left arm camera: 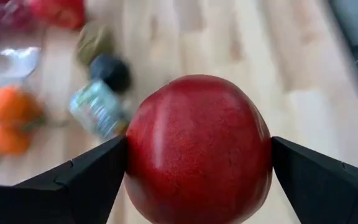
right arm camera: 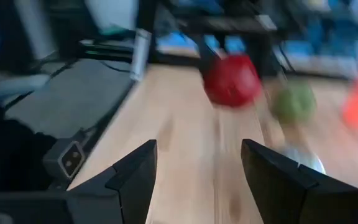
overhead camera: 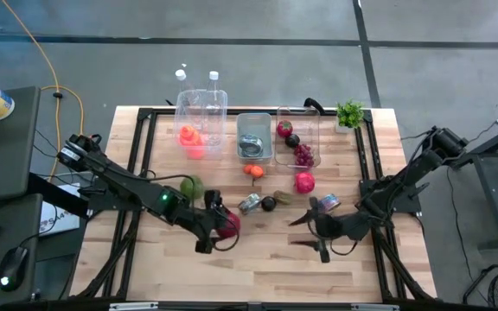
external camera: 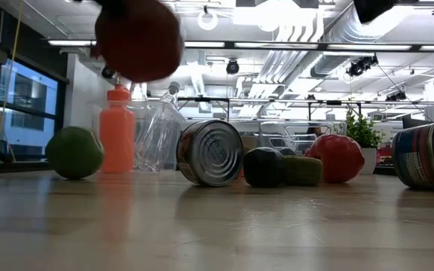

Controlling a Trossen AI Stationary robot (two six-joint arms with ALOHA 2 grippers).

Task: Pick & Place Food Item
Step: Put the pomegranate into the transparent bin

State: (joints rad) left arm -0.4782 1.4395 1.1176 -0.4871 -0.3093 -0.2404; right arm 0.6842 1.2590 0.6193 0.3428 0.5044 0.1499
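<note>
A round red fruit (left arm camera: pixel 197 149) sits between the fingers of my left gripper (overhead camera: pixel 217 226), near the table's middle on the near side. In the low view the red fruit (external camera: pixel 138 38) hangs well above the tabletop. My right gripper (overhead camera: pixel 308 231) is open, high over the table to the right of the fruit and touching nothing. In the right wrist view its fingers (right arm camera: pixel 135 174) point toward the red fruit (right arm camera: pixel 232 81). A grey bin (overhead camera: pixel 254 149) and two clear containers (overhead camera: pixel 299 130) stand at the far side. My left gripper pinches the red fruit between its two fingers, one finger (left arm camera: pixel 98 174) on each opposite side, about the widest part (left arm camera: pixel 143 155). The fingers come slanting down from the table's left. The fruit is lifted clear of the table.
On the table lie a green fruit (overhead camera: pixel 191 186), a can (overhead camera: pixel 249 204), a dark fruit (overhead camera: pixel 269 204), an olive item (overhead camera: pixel 282 197), a red item (overhead camera: pixel 304 181), another can (overhead camera: pixel 328 202) and orange fruit (overhead camera: pixel 253 170). A small plant (overhead camera: pixel 349 114) stands at the far right corner. Bare wood lies along the near edge.
</note>
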